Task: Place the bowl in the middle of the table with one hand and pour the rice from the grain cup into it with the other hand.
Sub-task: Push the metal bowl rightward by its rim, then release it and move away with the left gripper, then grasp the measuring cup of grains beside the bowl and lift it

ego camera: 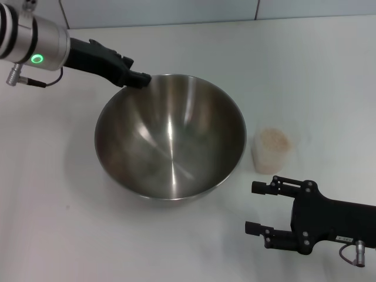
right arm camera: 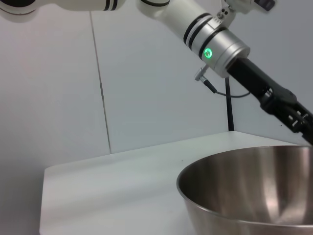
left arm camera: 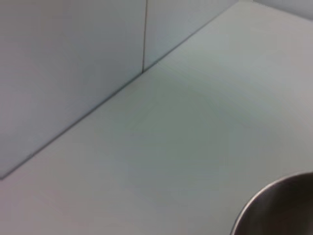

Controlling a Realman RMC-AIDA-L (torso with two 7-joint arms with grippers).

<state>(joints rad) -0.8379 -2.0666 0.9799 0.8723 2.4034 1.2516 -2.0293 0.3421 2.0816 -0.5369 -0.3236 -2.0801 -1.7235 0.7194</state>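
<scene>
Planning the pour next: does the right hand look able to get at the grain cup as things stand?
Probably yes. The right hand is open, near the grain cup, with only bare table between them; the bowl stands off to the side.

Layout of items on the plain white flat table (ego camera: 53,229)

A large round stainless-steel mixing bowl (ego camera: 170,138) is set near the middle of the table. A small clear plastic grain cup (ego camera: 272,150), with pale rice grains (ego camera: 273,140) held in it, is placed just beside the bowl on the right, apart from it. The left gripper (ego camera: 141,78) is positioned at the bowl's far-left rim. The right gripper (ego camera: 258,207) is located in front of the cup, near the bowl's front-right side.
</scene>
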